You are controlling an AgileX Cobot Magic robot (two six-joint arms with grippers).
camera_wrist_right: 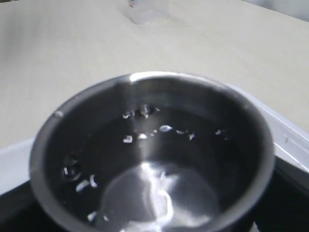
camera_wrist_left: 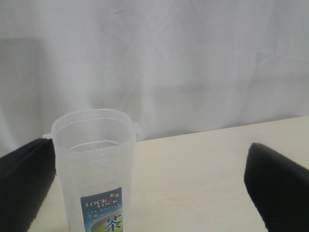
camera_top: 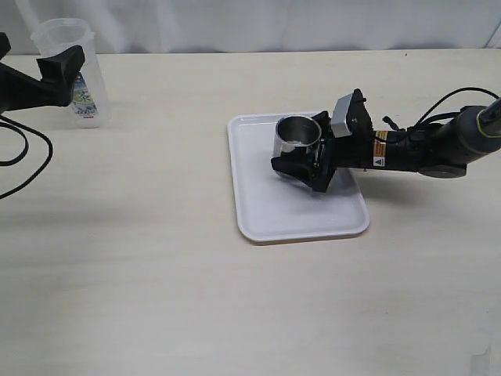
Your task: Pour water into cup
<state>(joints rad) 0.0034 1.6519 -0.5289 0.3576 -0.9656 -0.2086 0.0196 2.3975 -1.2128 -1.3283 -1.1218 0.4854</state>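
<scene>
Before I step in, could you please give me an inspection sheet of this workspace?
Surface: beige table, white tray at centre.
Job's things: steel cup on the tray, droplets inside; clear plastic container, upright, far left, holding water.
Clutter: nothing seen.
Grippers: left gripper open, jaws short of the container; right gripper jaws flank the cup, grip unclear.
Cables: black cable looped on table, left; another above the right arm.
Surroundings: white curtain behind table.

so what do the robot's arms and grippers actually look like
The right gripper is matte black with thick wedge-shaped fingers, a grey block at its wrist, a yellow-and-orange warning label, loose black cables and a rounded grey joint. The left gripper is the same black, with a looped black cable.
</scene>
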